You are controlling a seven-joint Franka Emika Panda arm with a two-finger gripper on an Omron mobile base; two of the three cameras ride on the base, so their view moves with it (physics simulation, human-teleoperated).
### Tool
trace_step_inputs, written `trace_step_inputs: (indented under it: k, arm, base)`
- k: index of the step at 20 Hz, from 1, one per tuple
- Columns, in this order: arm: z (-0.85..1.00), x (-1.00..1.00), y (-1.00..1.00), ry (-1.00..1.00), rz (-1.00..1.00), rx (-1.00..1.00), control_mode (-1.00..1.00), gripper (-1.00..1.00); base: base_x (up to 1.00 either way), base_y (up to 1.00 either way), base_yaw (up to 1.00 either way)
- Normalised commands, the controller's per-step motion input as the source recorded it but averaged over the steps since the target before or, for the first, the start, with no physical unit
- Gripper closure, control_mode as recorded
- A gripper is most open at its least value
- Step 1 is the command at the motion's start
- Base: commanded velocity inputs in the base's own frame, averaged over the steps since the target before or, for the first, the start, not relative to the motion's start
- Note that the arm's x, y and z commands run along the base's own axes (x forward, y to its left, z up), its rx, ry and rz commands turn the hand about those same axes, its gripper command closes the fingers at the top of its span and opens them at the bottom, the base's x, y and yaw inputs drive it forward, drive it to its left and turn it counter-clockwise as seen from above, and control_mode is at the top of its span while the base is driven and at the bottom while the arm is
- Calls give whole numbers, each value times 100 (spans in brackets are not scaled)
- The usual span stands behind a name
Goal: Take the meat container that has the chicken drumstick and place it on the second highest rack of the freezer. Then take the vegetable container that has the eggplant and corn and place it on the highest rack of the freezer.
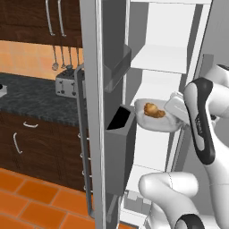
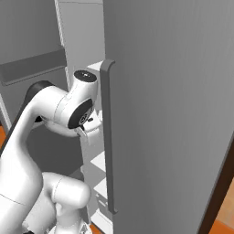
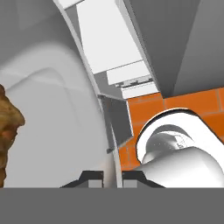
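A white meat container (image 1: 150,121) with a brown chicken drumstick (image 1: 154,110) in it hangs in front of the open freezer, below a white rack (image 1: 159,58) and above a lower rack (image 1: 143,174). My gripper (image 1: 173,112) is shut on the container's right rim. In the hand view the container's wall (image 3: 52,113) fills the left side, with its thin rim pinched between my gripper's (image 3: 111,178) two fingertips. The drumstick (image 3: 8,131) shows at the left edge there.
The freezer's open left door carries grey bins (image 1: 120,129) and a long handle (image 1: 82,134), close to the container's left. The closed grey right door (image 2: 173,114) with its handle (image 2: 108,137) stands beside my arm. A toaster (image 1: 67,85) sits on the dark counter (image 1: 31,100).
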Motion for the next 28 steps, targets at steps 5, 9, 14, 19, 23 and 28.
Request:
trace_step_inputs:
  k: [5, 9, 14, 19, 23, 28]
  arm:
    - [-30, 10, 2, -23, -9, 6, -100, 100]
    - [-9, 50, 28, -17, -26, 9, -100, 100]
    - [-3, 63, 49, -9, -33, 1, -100, 100]
    - [-19, 31, -14, 2, -26, 4, -100, 100]
    - [-17, 58, -2, 10, -24, 12, -100, 100]
    - [-18, 40, -7, 5, -24, 14, -100, 100]
  base:
    - [0, 0, 0]
    - [0, 0, 0]
    - [0, 0, 0]
    - [0, 0, 0]
    - [0, 0, 0]
    - [0, 0, 0]
